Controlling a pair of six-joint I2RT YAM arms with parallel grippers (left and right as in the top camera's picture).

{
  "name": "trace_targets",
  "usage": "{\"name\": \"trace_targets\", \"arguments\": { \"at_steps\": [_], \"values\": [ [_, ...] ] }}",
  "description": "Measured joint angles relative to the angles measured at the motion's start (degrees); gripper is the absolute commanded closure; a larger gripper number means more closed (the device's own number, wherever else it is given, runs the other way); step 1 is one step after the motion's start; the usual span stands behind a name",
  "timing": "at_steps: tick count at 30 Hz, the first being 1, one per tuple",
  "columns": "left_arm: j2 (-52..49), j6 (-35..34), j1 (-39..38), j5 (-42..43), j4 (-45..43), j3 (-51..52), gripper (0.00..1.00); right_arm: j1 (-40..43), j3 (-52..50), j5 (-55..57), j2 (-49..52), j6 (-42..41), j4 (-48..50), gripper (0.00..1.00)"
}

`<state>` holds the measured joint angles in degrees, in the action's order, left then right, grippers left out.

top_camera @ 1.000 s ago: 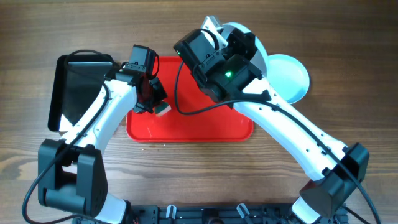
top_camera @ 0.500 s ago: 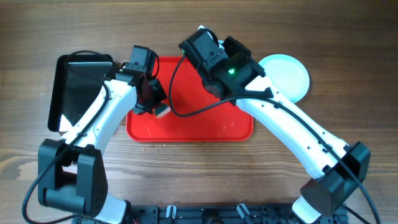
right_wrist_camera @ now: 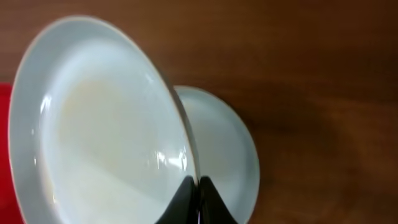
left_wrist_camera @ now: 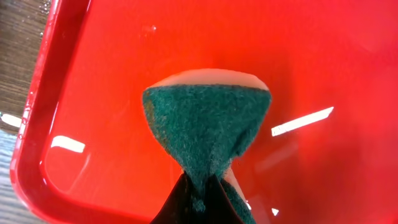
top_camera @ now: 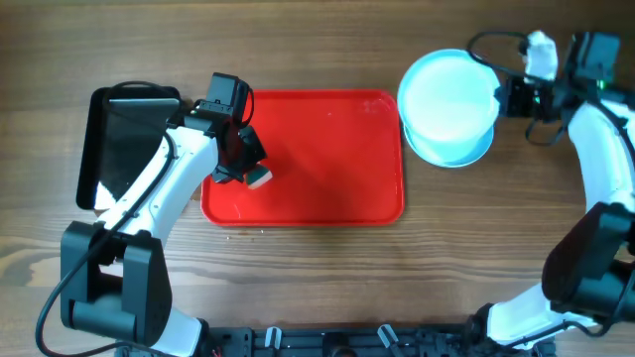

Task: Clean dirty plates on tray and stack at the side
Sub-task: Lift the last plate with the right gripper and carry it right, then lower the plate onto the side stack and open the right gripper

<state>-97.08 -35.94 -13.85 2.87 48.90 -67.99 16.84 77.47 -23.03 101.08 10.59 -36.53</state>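
At the far left a black tray [top_camera: 111,139] lies on the wooden table [top_camera: 317,288], apart from the work. Just to its right the left gripper [left_wrist_camera: 200,188] is held low over the left part of the red tray [top_camera: 327,169]. Its jaws are pinched on a green sponge [left_wrist_camera: 205,121], and the scouring face is turned sideways toward the wrist camera. The sponge is probably kept there to be on hand where dirty plates would be scrubbed. No plate is seen on the tray, and only wet glints are shown on its floor in the left wrist view.

Right of the tray, off its edge, an upper plate [right_wrist_camera: 106,118] is carried tilted above a lower plate [right_wrist_camera: 227,149] that rests on the table. It cannot be told whether more than one plate lies in that lower spot. The upper plate is gripped at its rim by the right gripper [right_wrist_camera: 194,186], whose jaws are pressed thinly on the edge. This leaves the face free and lets the underside be lowered flat. No clear smear is made out on it, only a faint tint. The stacking step is judged to be in hand, with centring over the lower plate called for before release.
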Motion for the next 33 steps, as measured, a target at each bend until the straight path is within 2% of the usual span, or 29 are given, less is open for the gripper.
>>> {"name": "trace_targets", "arguments": {
  "at_steps": [4, 8, 10, 11, 14, 19, 20, 21, 26, 29, 33],
  "values": [
    [0.0, 0.0, 0.0, 0.0, -0.04, 0.02, 0.96, 1.75, -7.67, 0.44, 0.0, -7.13, 10.45, 0.96],
    [0.0, 0.0, 0.0, 0.0, -0.35, 0.0, 0.96, 1.7, -10.38, 1.66, 1.55, -9.53, 12.22, 0.96],
    [0.0, 0.0, 0.0, 0.0, -0.31, 0.0, 0.96, 1.7, -10.38, 2.6, 3.06, -10.78, 12.2, 0.85],
    [0.0, 0.0, 0.0, -0.02, -0.26, 0.02, 0.96, 1.7, -10.38, 3.32, 3.63, -12.04, 12.15, 0.74],
    [0.0, 0.0, 0.0, 0.0, -0.24, 0.0, 0.96, 1.7, -10.38, 4.52, 3.76, -14.05, 11.52, 0.71],
    [0.0, 0.0, 0.0, 0.0, -0.24, 0.0, 0.95, 1.6, -10.4, 4.11, 2.75, -14.51, 11.39, 0.74],
    [0.0, 0.0, 0.0, 0.0, -0.28, 0.0, 0.96, 1.16, -10.43, 2.16, 1.29, -14.69, 13.16, 0.88],
    [0.0, 0.0, 0.0, 0.0, -0.35, 0.0, 0.96, -0.02, -10.4, 0.79, -0.42, -14.91, 14.34, 0.96],
    [0.0, 0.0, 0.0, 0.0, -0.35, 0.02, 0.96, -9.16, -10.38, 0.15, 3.91, -16.2, 15.61, 0.96],
    [0.0, 0.0, 0.0, 0.0, 0.2, 0.0, 0.96, -9.99, -10.4, 4.15, 8.98, -18.4, 10.36, 0.96],
    [0.0, 0.0, 0.0, 0.0, 0.2, 0.0, 0.96, -9.79, -9.97, 13.66, 9.11, -18.97, 7.45, 0.96]
  ]
}}
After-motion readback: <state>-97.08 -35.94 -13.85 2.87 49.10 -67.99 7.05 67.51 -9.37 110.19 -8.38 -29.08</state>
